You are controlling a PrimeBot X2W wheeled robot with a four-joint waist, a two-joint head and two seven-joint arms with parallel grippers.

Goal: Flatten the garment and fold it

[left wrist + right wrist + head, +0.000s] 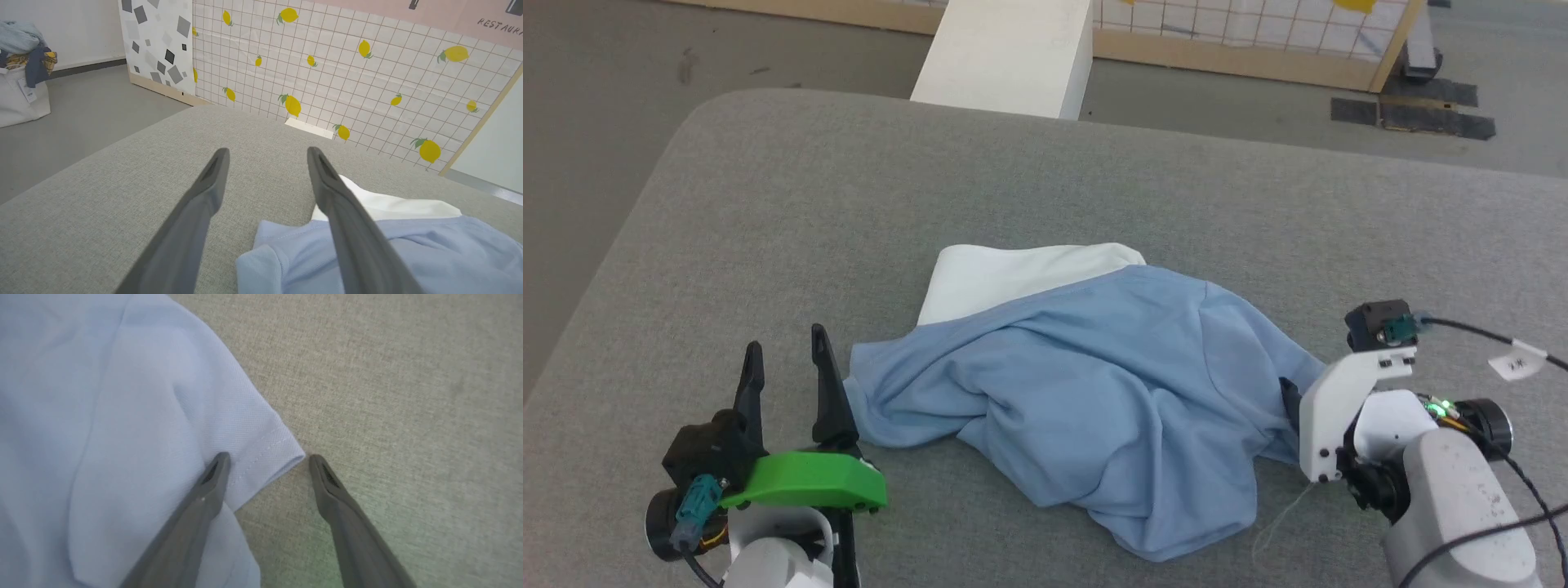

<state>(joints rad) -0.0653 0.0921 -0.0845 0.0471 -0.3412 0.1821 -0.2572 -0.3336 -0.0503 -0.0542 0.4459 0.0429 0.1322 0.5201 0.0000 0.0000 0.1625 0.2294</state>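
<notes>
The garment (1086,392) lies crumpled in the middle of the grey table (849,204), sky-blue with a white panel (1013,278) showing at its far side. My left gripper (786,359) stands open just left of the garment's left edge, with nothing between its fingers. In the left wrist view the left gripper (267,152) points over bare table, the garment (429,249) lying under and beside its right finger. My right gripper (1294,404) is at the garment's right edge. In the right wrist view the right gripper (269,458) is open, straddling a sleeve hem (261,445).
The table's left edge (613,245) drops to a grey floor. A white box (1013,57) stands beyond the far edge, before a lemon-patterned grid screen (347,61). A white bag of clothes (20,94) sits on the floor off to the left.
</notes>
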